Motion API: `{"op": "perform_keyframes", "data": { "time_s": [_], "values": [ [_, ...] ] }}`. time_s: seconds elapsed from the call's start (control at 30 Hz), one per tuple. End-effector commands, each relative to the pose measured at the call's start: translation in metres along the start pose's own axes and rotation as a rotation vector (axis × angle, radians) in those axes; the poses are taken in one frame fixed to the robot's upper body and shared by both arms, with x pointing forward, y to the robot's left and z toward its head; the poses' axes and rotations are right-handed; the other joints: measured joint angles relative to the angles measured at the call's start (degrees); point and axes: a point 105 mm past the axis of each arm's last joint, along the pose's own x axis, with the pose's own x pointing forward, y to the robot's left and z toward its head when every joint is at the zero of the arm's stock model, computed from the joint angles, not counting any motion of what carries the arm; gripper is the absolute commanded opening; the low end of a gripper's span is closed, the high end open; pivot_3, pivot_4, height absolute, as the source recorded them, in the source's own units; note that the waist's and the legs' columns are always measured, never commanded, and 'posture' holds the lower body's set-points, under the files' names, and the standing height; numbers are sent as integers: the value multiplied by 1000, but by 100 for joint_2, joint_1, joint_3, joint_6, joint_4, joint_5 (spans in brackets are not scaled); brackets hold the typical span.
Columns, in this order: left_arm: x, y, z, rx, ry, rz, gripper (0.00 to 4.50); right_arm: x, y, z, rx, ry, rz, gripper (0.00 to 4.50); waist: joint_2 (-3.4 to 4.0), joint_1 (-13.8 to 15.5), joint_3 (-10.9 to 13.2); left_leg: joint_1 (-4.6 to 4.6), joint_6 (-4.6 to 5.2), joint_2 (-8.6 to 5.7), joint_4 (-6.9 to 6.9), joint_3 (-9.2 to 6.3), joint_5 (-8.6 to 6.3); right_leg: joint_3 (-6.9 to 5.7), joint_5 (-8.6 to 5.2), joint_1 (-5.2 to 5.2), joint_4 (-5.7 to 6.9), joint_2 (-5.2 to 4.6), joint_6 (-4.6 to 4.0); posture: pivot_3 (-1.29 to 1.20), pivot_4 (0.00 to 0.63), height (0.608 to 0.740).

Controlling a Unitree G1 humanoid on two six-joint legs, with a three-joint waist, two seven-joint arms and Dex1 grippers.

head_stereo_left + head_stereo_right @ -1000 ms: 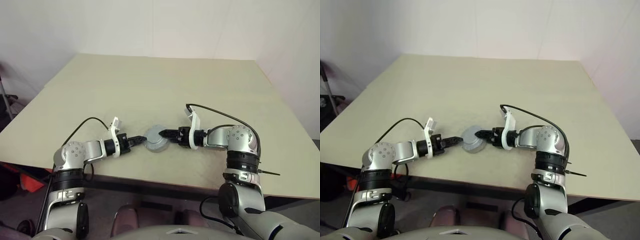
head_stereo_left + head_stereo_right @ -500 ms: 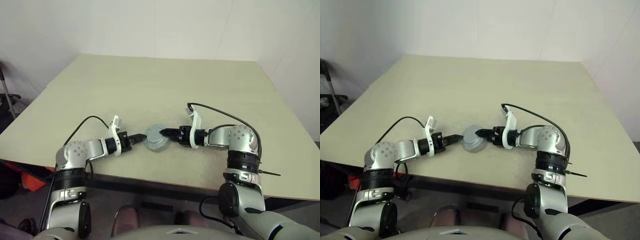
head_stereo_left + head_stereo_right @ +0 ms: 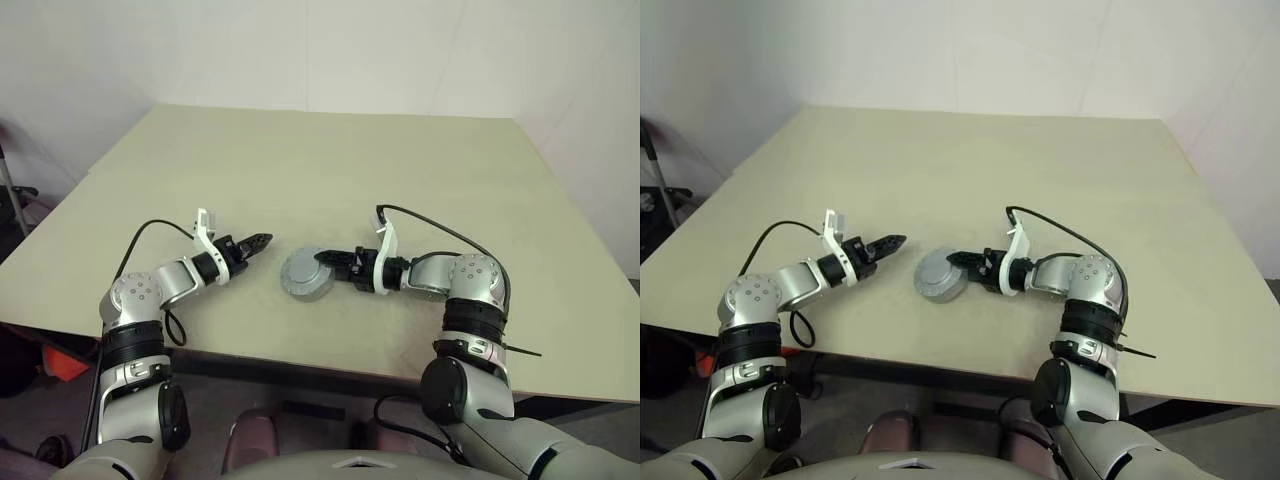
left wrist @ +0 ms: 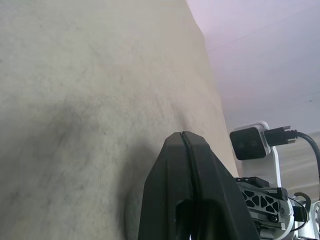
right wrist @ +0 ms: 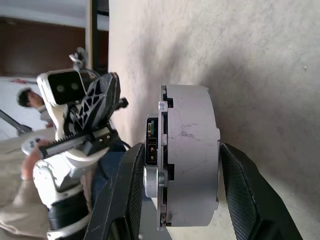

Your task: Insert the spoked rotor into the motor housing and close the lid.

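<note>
The motor housing [image 3: 304,274] is a round grey metal drum resting on the tan table [image 3: 330,170] near its front edge. A flat grey lid [image 5: 163,150] covers its top. The spoked rotor is hidden. My right gripper [image 3: 323,258] reaches in from the right and is shut on the housing, with one black finger [image 5: 127,200] on each side of the drum [image 5: 192,150]. My left gripper [image 3: 262,240] hovers a short way left of the housing, apart from it. Its fingertips [image 4: 184,145] are pressed together with nothing between them.
The table's front edge [image 3: 300,362] runs just below both arms. A black cable [image 3: 430,225] loops over my right wrist, and another [image 3: 150,232] arcs over my left forearm. Bare tabletop stretches behind the housing to the far wall.
My left gripper has drawn back from the housing, moving left and up, and stays shut. My right gripper keeps its hold on the housing and has rolled slightly.
</note>
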Motion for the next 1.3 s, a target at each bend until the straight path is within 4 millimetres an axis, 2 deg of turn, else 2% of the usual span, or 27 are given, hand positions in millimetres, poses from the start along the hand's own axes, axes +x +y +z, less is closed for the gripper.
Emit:
{"op": "perform_keyframes", "data": {
  "time_s": [0.03, 0.3, 0.87, 1.1, 1.3],
  "values": [
    [0, -13, 13, 40, -38, -41, 0, 2, 10, 11, 18, -36, 33, 2234, 0, 0, 0, 0, -1, 0, 1, 0, 1, 0, -1, 0, 2, 0, 2, 0, 0, 740],
    [0, -14, 10, 33, -38, -50, 0, 0, 21, 27, 72, -111, 85, 2234, 0, 11, 1, -8, -6, -1, 0, 0, 4, 0, 21, -4, 1, -1, -29, 0, 0, 740],
    [1, -12, 9, 40, -40, -42, 0, -1, 24, 41, 107, -175, 88, 2197, 0, 12, 1, -10, -6, -1, -1, 0, 4, -2, 29, -5, 0, -1, -15, 0, 0, 740],
    [0, -13, 12, 15, -60, -55, 0, -4, 35, 57, 147, -257, 151, 2197, 1, 10, 2, -12, -6, -1, -1, 0, 4, -2, 30, -7, 1, -1, -14, 0, 0, 740],
    [-6, -7, 38, -82, -227, -61, 0, -4, 50, 66, 169, -300, 212, 2197, 1, 9, 2, -12, -6, -1, 0, 0, 4, -2, 31, -9, 2, 0, -14, 0, 0, 740]
  ]
}}
